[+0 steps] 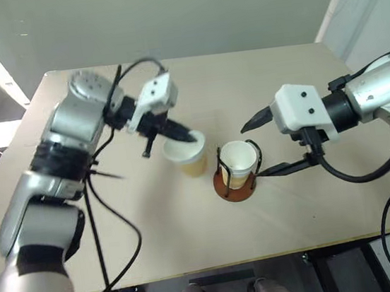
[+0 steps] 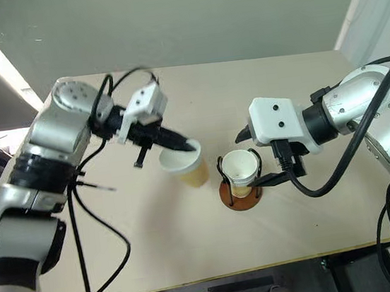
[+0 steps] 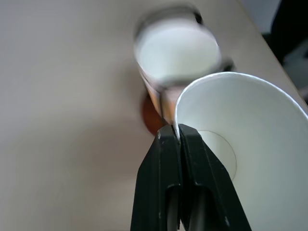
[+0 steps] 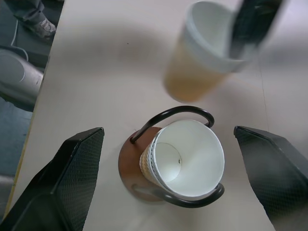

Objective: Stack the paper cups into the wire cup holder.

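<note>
My L gripper [image 1: 192, 137] is clamped on the rim of a cup [image 1: 188, 156], one finger inside, one outside, jaws pinched tight on the paper wall. In the L wrist view the fingers [image 3: 168, 159] meet right at the white rim of that cup [image 3: 250, 154], its inside bare. In the head views the cup sits centre frame, tilted a bit, tan side showing, mouth up and toward my L arm. It's clear of the table [image 1: 192, 239].

Just right of it in the frame, near but not touching, is the holder [image 1: 235, 184]: brown disc base flat on the table, black wire uprights arching up round a cup [image 1: 239, 160] seated inside. In the R wrist view that seated cup [image 4: 190, 159] leans slightly, and ribbed rims at its lip suggest more than one nested there, though I can't count them. Inside of the top one is bare white.

My R gripper [image 1: 267, 146] is spread wide, holding nothing. Its fingers sit right of the holder in frame, upper finger [image 1: 254, 119] above and right of the seated cup's rim, lower one [image 1: 287, 167] beside the base's right edge, not touching. In the R wrist view both fingers flank the holder [image 4: 132, 159], w/ the clamped cup [image 4: 202, 53] beyond it, upper part of frame.
</note>
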### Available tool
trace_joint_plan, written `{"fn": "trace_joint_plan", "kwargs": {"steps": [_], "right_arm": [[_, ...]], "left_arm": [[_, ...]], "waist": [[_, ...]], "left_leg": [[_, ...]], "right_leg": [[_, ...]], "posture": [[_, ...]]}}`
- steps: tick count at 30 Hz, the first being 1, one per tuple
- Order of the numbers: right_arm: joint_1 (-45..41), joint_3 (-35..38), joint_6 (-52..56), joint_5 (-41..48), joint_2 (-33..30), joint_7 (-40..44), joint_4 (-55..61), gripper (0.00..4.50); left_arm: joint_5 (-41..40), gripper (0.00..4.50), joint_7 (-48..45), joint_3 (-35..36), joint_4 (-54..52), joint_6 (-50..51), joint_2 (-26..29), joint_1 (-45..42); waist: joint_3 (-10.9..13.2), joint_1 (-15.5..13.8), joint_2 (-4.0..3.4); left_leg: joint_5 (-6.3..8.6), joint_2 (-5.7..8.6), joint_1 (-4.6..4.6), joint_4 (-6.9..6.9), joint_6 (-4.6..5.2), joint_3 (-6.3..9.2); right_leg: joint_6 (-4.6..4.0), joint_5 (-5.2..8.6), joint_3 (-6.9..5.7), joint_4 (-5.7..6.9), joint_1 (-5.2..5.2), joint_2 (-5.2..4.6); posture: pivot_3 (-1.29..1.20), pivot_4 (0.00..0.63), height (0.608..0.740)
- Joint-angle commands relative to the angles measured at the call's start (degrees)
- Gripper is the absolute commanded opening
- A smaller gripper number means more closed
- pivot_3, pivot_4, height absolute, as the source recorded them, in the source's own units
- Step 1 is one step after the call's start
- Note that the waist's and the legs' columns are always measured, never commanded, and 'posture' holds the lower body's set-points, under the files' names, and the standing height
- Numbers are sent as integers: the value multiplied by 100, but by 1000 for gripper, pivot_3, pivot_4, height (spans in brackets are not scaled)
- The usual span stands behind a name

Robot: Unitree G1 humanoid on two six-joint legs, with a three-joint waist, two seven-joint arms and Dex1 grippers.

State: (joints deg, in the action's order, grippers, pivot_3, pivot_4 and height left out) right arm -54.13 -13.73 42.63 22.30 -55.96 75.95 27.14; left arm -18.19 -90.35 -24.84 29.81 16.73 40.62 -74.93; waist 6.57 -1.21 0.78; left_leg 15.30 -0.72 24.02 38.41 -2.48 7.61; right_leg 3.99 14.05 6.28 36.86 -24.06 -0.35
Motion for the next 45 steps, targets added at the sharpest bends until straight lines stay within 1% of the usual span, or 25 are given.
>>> {"fn": "trace_joint_plan", "kwargs": {"steps": [1, 4, 7, 12, 15, 17, 21, 27, 30, 37, 42, 45], "right_arm": [[-58, 112, -87, 2, -58, 12, 37, 4500], [13, 112, -58, 14, -142, 61, 56, 4500], [129, 135, -67, -12, -315, 142, 64, 4500], [353, 350, -44, -86, -725, 128, -102, 4500], [646, 436, -278, -365, -1129, 100, -336, 4500], [808, 567, -259, -344, -1291, 91, -353, 4500], [868, 823, 175, 53, -1247, 11, -20, 4500], [744, 906, 482, 277, -1212, -162, 192, 4500], [695, 939, 571, 367, -1238, -212, 251, 4500], [705, 1043, 822, 596, -1296, -336, 450, 4500], [438, 1317, 1325, 1219, -1225, -383, 562, 4500], [352, 1359, 1382, 1300, -1296, -438, 519, 4500]], "left_arm": [[19, 14, -212, 427, 600, -120, -420, -779], [-97, 14, -215, 479, 941, -176, -850, -1225], [-195, 14, -215, 412, 1081, -252, -1092, -1422], [-378, 14, -215, 106, 1069, -404, -1176, -1481], [-519, 14, -215, -133, 981, -453, -1132, -1398], [-623, 14, -215, -321, 880, -486, -1072, -1309], [-819, 14, -215, -582, 747, -505, -1017, -1195], [-940, 14, -215, -822, 738, -593, -1065, -1117], [-850, 14, -215, -923, 827, -780, -1127, -1085], [-781, 14, -215, -902, 1175, -987, -1313, -1118], [-664, 14, -215, -927, 1415, -1212, -1408, -1149], [-609, 14, -215, -922, 1538, -1304, -1458, -1182]], "waist": [[0, -2, 0], [0, 5, 0], [0, 1, 0], [0, -7, -1], [0, -23, 0], [0, -40, 0], [1, -50, -1], [1, -60, -1], [1, -76, -1], [1, -97, -1], [1, -109, -1], [1, -117, -1]], "left_leg": [[2, 1, 4, 5, 3, -1], [13, 1, 5, 7, 22, -5], [16, 1, 7, 8, 26, -8], [16, 2, 11, 12, 27, -13], [17, 3, 16, 21, 29, -13], [20, 3, 19, 27, 33, -12], [21, 5, 23, 52, 35, -16], [22, 10, 26, 76, 40, -18], [21, 15, 25, 79, 44, -17], [21, 24, 27, 78, 45, -17], [22, 36, 29, 77, 47, -18], [24, 44, 31, 79, 51, -17]], "right_leg": [[2, -1, 1, -2, 0, -2], [5, -1, 6, -11, 2, -8], [10, 1, 7, -17, 2, -10], [20, 5, 12, -17, 1, -12], [27, 4, 13, -15, 1, -16], [32, 2, 13, -14, 1, -20], [40, -1, 16, -6, 2, -17], [57, -11, 20, -1, 8, -14], [60, -13, 21, 1, 10, -19], [64, -10, 21, 1, 8, -28], [73, -4, 22, 0, 8, -34], [81, 0, 23, 1, 8, -40]], "posture": [[0, 150, 740], [0, 150, 740], [0, 150, 740], [0, 150, 740], [0, 150, 740], [0, 150, 740], [0, 150, 740], [0, 150, 740], [0, 150, 740], [0, 150, 740], [0, 150, 740], [0, 150, 740]]}}
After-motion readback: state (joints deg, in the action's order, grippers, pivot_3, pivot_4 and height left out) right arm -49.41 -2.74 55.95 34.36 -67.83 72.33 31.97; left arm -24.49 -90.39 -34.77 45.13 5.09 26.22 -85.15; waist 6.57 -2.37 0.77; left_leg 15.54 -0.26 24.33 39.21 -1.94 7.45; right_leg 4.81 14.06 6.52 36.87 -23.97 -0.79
